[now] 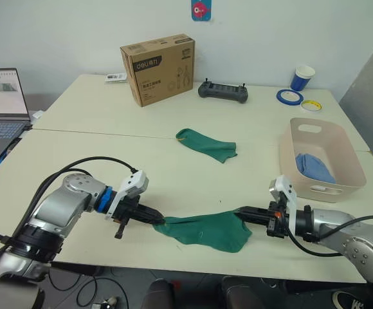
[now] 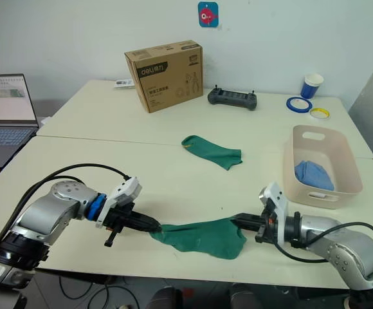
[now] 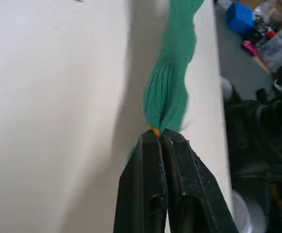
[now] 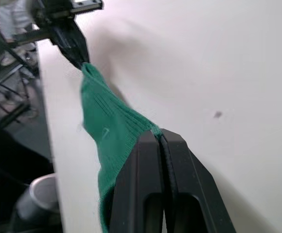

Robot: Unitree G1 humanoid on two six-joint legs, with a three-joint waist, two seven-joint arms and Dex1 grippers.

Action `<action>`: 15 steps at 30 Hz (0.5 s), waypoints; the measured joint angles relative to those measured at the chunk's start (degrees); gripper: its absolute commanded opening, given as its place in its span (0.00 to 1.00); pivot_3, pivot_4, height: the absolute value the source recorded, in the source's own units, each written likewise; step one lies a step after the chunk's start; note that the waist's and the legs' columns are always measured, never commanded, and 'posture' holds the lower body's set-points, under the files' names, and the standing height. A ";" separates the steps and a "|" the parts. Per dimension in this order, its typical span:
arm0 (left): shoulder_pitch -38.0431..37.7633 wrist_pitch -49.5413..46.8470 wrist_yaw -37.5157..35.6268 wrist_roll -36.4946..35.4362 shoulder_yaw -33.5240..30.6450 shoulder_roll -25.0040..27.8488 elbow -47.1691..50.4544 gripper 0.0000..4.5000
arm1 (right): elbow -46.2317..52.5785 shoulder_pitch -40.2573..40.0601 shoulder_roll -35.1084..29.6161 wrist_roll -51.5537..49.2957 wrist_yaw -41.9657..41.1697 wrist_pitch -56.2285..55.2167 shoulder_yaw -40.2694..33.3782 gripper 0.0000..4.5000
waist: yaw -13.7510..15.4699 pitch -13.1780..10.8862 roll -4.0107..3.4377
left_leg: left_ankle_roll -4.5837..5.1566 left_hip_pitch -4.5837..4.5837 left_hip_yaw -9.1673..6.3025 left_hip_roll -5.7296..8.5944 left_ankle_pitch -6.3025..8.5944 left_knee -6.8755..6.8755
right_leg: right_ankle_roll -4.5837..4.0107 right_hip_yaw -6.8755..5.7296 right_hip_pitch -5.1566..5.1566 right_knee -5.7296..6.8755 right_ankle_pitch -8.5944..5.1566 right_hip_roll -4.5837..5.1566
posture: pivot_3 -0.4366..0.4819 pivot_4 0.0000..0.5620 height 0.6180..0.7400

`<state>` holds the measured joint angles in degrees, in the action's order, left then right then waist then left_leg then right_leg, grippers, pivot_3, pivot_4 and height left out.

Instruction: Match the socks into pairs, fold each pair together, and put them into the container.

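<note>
My left pincer (image 1: pixel 155 221) clamps the yellowish toe end of a dark green sock (image 1: pixel 206 230) near the table's (image 1: pixel 109 148) front edge, while my right pincer (image 1: pixel 243 213), at its three o'clock, grips the other end, the sock stretched between them. A second green sock (image 1: pixel 207 145) lies at twelve o'clock; the pink container (image 1: pixel 350 183), holding a folded blue pair (image 1: pixel 314 167), sits at two o'clock.
</note>
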<state>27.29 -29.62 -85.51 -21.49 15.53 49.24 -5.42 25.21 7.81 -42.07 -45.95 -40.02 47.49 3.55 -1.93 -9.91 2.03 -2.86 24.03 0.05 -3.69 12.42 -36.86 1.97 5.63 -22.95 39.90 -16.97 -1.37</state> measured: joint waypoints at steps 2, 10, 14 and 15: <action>1.23 0.13 0.63 1.54 0.52 -1.74 -1.51 0.00 | -1.37 0.37 0.58 1.51 -0.97 -0.68 0.35 0.01 | 0.03 0.00 0.00 | 0.01 0.05 -0.02 0.00 0.01 0.01 | 0.04 -0.01 -0.03 0.01 0.02 -0.01 | 0.48 0.27 1.00; 4.11 1.89 2.11 5.89 2.29 -6.03 -6.44 0.05 | -5.54 1.80 2.62 7.78 -3.30 -3.78 2.39 0.05 | 0.04 0.00 0.00 | 0.01 0.31 -0.08 -0.01 0.00 -0.04 | 0.09 -0.04 -0.25 0.03 0.06 -0.06 | 0.48 0.27 1.00; 6.27 3.59 3.31 6.37 1.85 -8.24 -9.69 0.26 | -6.72 2.06 3.92 9.00 -3.65 -5.02 2.30 0.28 | 0.05 0.00 0.00 | 0.01 0.33 -0.06 0.01 0.00 -0.08 | 0.15 -0.02 -0.24 0.03 0.10 -0.04 | 0.48 0.27 1.00; 6.90 3.73 4.16 6.35 1.31 -9.20 -10.56 0.35 | -6.74 2.01 3.88 9.09 -3.96 -5.27 2.21 0.38 | 0.05 0.00 0.00 | 0.01 0.34 -0.06 0.00 0.00 -0.09 | 0.16 -0.02 -0.24 0.02 0.10 -0.04 | 0.48 0.27 1.00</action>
<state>34.19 -25.89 -81.35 -15.14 16.84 40.04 -15.98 18.47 9.82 -38.18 -36.86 -43.98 42.22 5.77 -1.88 -9.91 2.03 -2.85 24.37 -0.01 -3.68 12.42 -36.96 2.12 5.61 -23.19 39.92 -16.86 -1.41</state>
